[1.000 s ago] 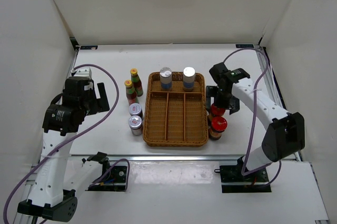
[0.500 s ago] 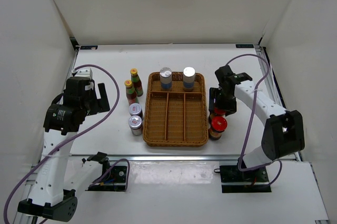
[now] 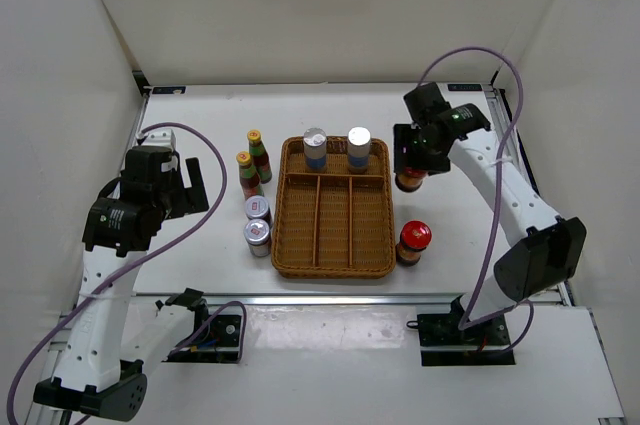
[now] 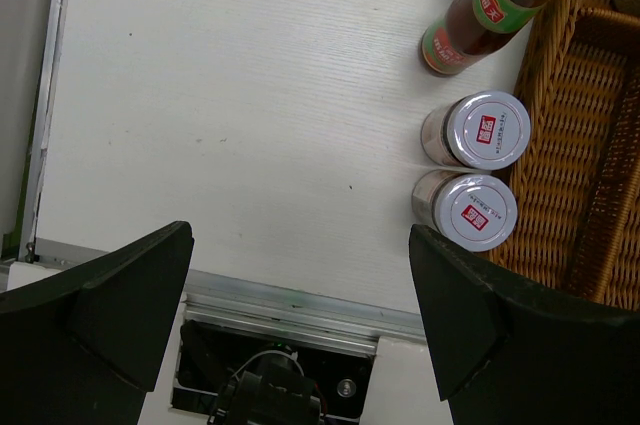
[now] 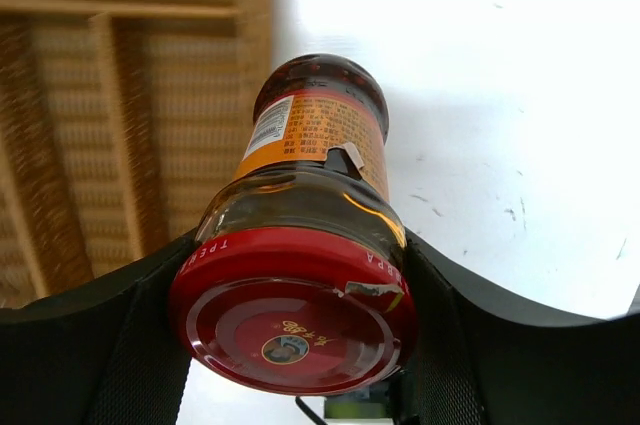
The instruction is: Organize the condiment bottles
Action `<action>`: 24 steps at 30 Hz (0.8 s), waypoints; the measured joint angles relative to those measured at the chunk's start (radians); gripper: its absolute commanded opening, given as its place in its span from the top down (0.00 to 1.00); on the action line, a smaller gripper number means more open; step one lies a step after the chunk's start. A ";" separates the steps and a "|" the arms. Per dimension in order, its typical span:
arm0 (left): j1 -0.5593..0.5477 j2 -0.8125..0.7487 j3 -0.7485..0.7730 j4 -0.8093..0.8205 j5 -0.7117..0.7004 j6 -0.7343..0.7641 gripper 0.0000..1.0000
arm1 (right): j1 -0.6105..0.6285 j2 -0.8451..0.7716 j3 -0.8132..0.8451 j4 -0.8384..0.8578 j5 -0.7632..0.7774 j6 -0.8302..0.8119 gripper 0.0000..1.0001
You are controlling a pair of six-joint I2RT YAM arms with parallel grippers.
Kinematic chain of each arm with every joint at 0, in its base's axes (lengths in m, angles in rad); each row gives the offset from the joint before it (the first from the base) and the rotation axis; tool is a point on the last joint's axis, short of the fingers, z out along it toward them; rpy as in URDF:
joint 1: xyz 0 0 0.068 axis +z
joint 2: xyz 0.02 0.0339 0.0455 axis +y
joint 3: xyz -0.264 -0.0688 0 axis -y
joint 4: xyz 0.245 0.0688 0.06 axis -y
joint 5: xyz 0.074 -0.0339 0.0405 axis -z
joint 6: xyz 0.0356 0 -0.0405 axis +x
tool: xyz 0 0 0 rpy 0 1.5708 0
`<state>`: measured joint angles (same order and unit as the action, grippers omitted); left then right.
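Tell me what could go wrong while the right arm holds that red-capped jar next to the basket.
The right gripper grips the red-capped jar only near its cap, so it may slip or swing. Its base could catch the rim of the wicker tray. The nearest silver-capped shaker, upright in the far section, might get knocked over.

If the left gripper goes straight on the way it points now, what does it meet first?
Probably the bare table: the left gripper is open, aimed down beside the silver-lidded jars, which seem off its line.
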<state>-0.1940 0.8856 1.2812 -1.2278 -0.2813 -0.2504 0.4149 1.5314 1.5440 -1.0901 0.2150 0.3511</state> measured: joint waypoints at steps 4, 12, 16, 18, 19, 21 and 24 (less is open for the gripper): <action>0.000 -0.011 -0.019 0.002 0.000 0.000 0.00 | 0.105 0.007 0.060 -0.024 -0.023 -0.036 1.00; 0.000 -0.019 -0.029 0.003 0.000 0.000 0.00 | 0.203 0.121 0.063 -0.018 -0.108 -0.062 0.99; 0.000 -0.019 -0.029 0.003 -0.001 0.002 0.00 | 0.198 0.166 0.022 0.039 -0.110 -0.075 0.89; 0.000 -0.020 -0.031 0.004 -0.002 0.001 0.00 | 0.188 0.188 0.002 0.066 -0.121 -0.079 0.88; 0.000 -0.022 -0.035 0.005 -0.005 0.001 0.00 | 0.183 0.200 -0.006 0.076 -0.124 -0.080 0.80; 0.000 -0.030 -0.047 0.008 -0.013 -0.002 0.00 | 0.174 0.227 -0.024 0.101 -0.133 -0.083 0.65; 0.000 -0.043 -0.069 0.021 -0.037 -0.010 0.00 | 0.163 0.250 -0.051 0.132 -0.153 -0.083 0.38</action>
<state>-0.1940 0.8421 1.2118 -1.2068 -0.3187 -0.2607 0.5774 1.7813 1.4933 -0.9581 0.0616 0.2684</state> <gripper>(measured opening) 0.998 0.732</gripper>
